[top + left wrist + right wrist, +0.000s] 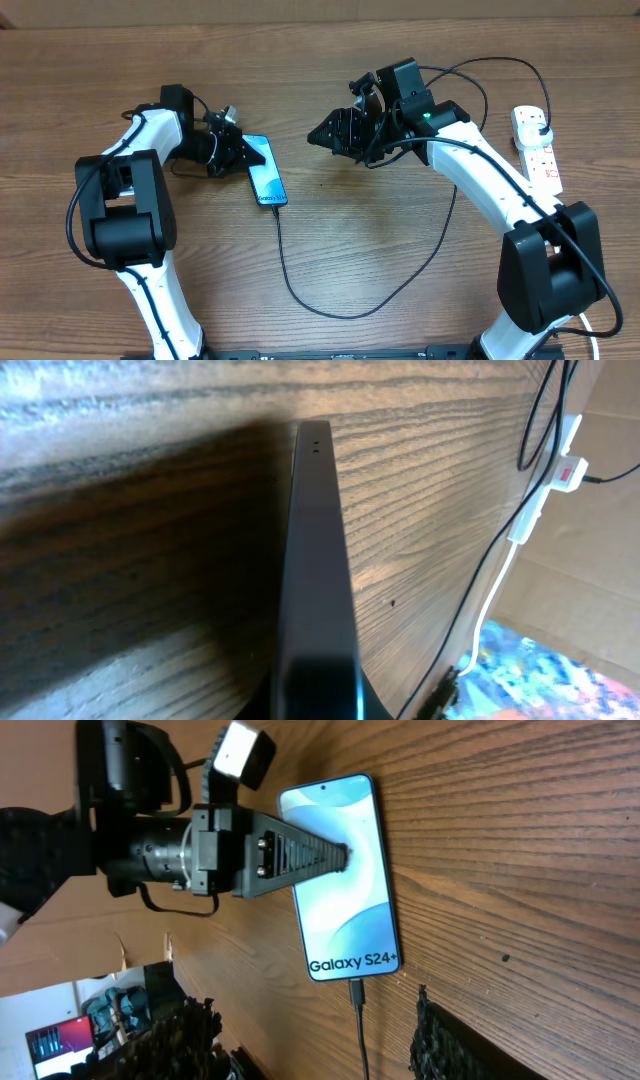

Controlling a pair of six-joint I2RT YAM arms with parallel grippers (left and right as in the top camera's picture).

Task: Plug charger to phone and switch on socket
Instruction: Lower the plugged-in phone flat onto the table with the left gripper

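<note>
Sideways, the left claw (343, 851) grips the phone (345, 925) between its fingers; the right claw (315, 137) hovers apart.

The left arm (130, 200) rises from its base at the near edge, folds at the elbow and reaches inward to the right, and the left tool (243, 152) has its two fingers (310, 855) closed on the phone. The right arm (480, 170) stretches up and leftward. The right tool (322, 135) faces the left one, fingers spread apart with nothing gripped between them.
</note>
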